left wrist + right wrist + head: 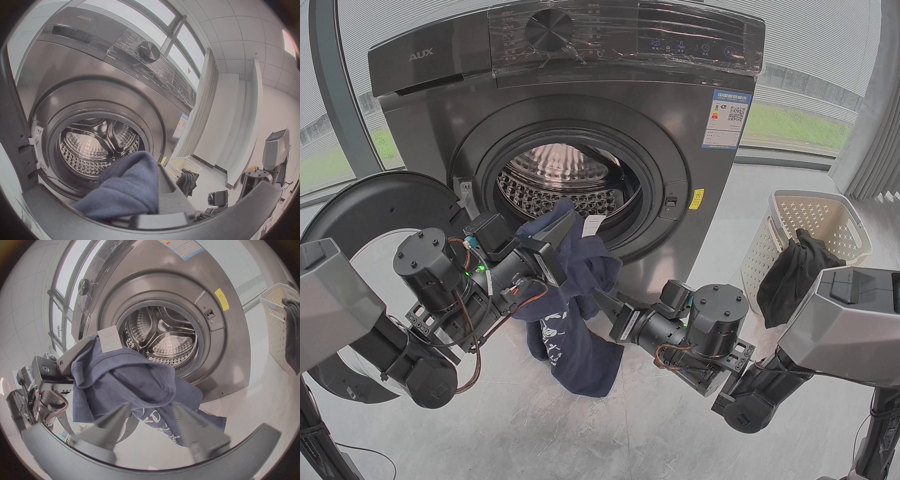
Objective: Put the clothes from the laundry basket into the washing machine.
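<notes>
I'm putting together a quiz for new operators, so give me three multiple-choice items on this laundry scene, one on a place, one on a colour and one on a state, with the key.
1. Where is the navy garment?
A) folded on a shelf
B) in the left gripper, before the drum opening
C) deep inside the drum

2. What colour is the garment draped over the rim of the laundry basket?
A) red
B) white
C) black

3. What state is the door in?
A) shut
B) swung open
C) taken off and lying flat

Key: 1 B, the left gripper clamps the garment in front of the opening. 2 C, the black garment hangs over the rim. 3 B, the door stands aside on the robot's left and the drum shows.
</notes>
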Controlling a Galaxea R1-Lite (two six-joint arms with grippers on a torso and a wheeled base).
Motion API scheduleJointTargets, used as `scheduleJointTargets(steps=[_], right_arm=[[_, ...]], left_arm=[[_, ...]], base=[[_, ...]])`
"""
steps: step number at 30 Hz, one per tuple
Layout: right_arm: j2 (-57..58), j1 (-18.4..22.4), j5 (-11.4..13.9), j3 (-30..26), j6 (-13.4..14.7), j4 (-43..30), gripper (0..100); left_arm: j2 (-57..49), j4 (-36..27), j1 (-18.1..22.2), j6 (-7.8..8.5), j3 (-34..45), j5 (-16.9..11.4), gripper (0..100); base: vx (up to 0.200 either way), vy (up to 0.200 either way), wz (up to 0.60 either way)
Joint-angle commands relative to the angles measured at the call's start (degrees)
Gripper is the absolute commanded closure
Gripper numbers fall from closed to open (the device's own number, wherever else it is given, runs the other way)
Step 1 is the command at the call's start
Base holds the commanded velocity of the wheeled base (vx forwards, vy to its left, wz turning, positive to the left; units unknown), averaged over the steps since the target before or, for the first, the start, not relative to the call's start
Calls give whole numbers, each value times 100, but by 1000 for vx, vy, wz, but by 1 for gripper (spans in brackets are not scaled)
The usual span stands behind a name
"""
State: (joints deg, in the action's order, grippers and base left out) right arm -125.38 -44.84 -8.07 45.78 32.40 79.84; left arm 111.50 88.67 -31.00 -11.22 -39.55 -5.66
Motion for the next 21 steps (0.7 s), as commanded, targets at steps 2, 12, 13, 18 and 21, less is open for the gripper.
scheduleJointTargets(steps=[2,12,13,18,21], right_arm=[[-13,177,60,54,-15,32,0],[-294,159,341,98,-147,331,0],[-356,151,359,133,-234,348,0],[-558,116,376,371,-357,577,0],[-566,80,394,485,-375,595,0]], left_arm=[[-40,1,-29,5,17,-6,100],[-40,1,-38,5,26,-6,100],[-40,10,-38,5,26,-6,100],[-40,10,-38,14,43,-6,100],[-40,1,-38,14,43,-6,100]], base=[[0,0,0],[0,0,0],[0,0,0],[0,0,0],[0,0,0]])
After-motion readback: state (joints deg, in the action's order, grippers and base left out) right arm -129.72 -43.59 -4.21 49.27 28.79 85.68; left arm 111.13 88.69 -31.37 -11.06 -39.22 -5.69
